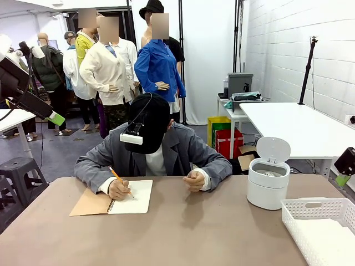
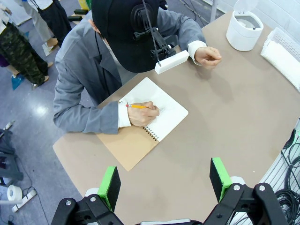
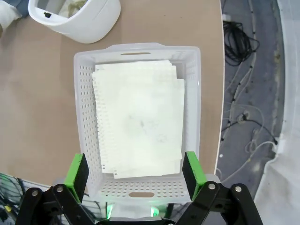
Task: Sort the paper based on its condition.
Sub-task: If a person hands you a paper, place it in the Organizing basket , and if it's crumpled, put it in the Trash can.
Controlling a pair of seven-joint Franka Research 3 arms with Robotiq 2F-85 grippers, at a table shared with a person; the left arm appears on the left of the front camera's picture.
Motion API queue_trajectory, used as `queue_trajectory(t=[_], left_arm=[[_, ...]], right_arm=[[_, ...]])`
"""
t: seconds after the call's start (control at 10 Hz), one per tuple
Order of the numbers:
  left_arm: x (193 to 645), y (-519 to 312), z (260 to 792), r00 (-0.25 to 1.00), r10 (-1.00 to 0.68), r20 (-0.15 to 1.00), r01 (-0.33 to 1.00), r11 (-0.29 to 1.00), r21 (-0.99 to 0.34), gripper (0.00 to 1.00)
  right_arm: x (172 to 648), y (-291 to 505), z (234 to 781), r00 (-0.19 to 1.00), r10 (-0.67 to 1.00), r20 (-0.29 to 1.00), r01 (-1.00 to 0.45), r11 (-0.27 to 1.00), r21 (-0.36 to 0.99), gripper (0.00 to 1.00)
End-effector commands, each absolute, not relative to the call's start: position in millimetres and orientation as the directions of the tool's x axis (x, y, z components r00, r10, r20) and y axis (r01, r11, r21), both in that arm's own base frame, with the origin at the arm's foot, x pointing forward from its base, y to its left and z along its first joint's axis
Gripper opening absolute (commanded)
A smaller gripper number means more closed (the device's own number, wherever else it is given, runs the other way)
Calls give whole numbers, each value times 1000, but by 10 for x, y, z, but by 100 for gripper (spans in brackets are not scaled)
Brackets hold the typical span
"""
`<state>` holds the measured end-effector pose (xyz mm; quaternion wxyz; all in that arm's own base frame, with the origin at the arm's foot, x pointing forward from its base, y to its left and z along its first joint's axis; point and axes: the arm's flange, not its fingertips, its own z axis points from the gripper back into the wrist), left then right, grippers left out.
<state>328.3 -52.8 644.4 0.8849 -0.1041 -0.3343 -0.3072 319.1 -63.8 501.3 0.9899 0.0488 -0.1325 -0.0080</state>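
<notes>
Several paper sheets point(image 3: 138, 117) lie stacked in the basket point(image 3: 86, 93) beneath the right end effector point(image 3: 135, 164), jaws spread wide. The left end effector point(image 2: 165, 180), far from the basket, gapes likewise. Clinging sheets might lift together.

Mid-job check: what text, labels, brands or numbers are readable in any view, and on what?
None can be read.
Notebook: any writing by the pencil tip is too small to read.
Sheets in the basket: faint marks only, not legible.
Bin: plain white, no label visible.
</notes>
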Motion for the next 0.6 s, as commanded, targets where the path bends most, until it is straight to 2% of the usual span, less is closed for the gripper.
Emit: queue_trajectory(t=[0.0,0.5], left_arm=[[3283,-523,6442,586,-477,655,615,789,24,100],[3283,-523,6442,586,-477,655,615,789,24,100]], right_arm=[[3226,-657,4991,964,-24,265,4,997,77,100],[3207,-575,5052,964,-23,267,-6,994,109,100]])
